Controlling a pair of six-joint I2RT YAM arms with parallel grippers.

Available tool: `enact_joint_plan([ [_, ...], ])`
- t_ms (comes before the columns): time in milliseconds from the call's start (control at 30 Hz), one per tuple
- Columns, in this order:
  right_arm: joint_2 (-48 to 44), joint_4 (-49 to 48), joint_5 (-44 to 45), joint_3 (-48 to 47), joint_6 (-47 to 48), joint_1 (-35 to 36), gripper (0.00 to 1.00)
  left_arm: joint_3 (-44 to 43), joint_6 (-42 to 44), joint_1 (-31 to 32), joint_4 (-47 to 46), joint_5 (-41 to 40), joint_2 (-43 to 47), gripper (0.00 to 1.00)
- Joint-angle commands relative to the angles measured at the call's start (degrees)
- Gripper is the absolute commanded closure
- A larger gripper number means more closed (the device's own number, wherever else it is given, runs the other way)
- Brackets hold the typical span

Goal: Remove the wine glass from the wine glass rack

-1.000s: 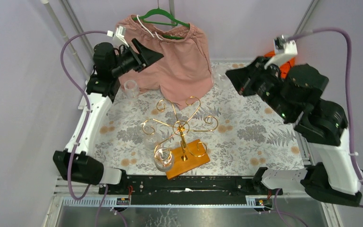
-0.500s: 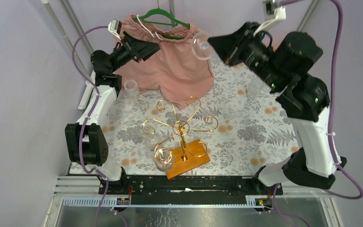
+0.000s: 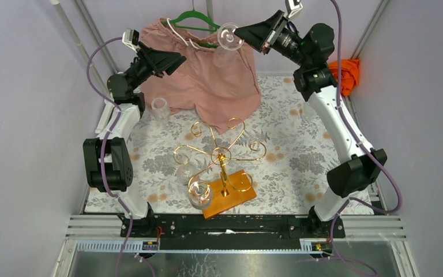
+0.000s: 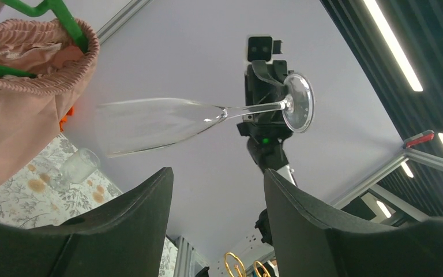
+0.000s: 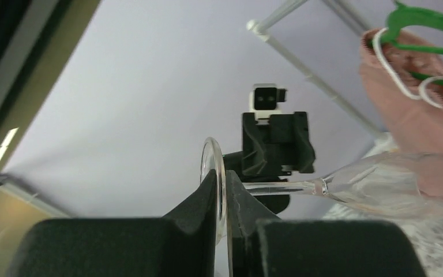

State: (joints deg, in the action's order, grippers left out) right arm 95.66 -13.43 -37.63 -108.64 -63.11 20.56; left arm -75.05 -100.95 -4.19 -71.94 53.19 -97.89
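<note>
— while you tag the arms, what's the surface and the room?
— table under a grey-white floral cloth (image 3: 306,150), lilac walls, metal rails at the near edge. pink shorts (image 3: 219,81) on a green hanger (image 3: 193,20) at the back, orange cloth (image 3: 346,72) in the far right corner.
— task things?
— wine glass rack (image 3: 222,153) mid-table: thin gold wire, curled scroll arms, central post, flat orange-brown wood base (image 3: 236,199). wine glass (image 3: 228,36) is off it, up in the air at the back, tilted upside down. clear, long tapered bowl, thin stem, round foot.
— claws?
— right gripper (image 3: 241,33) is pinched almost closed on the foot. in the right wrist view its fingers (image 5: 205,199) clamp the disc edge. left gripper (image 3: 179,59) is spread wide, nothing in it, near the shorts, facing the glass.
— what does one view add?
— left wrist shows the whole glass side-on plus ceiling light strips. only the top view shows a second clear glass (image 3: 199,192) just beside the rack base, hanging or standing i cannot tell, and a tumbler (image 3: 159,107) far left.
</note>
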Motion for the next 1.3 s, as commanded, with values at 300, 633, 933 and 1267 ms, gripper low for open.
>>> enact_joint_plan([
  [300, 10.48, -69.91, -2.19, 1.66, -50.71, -4.66, 1.00, 3.14, -0.68, -0.40, -6.89, 0.56, 1.23, 0.33],
  [633, 11.55, -75.76, -1.09, 5.62, -54.59, -4.69, 1.00, 1.91, -4.60, -0.39, -12.61, -1.44, 0.68, 0.32],
  [933, 11.79, -76.80, -1.36, 6.93, -55.69, -3.81, 1.00, 2.01, -4.81, -0.38, -12.65, -1.75, -0.11, 0.32],
  [1267, 15.10, -76.29, -1.49, 5.28, -55.10, 0.42, 1.00, -0.17, -6.91, 0.76, -13.91, -2.12, -0.47, 0.32],
])
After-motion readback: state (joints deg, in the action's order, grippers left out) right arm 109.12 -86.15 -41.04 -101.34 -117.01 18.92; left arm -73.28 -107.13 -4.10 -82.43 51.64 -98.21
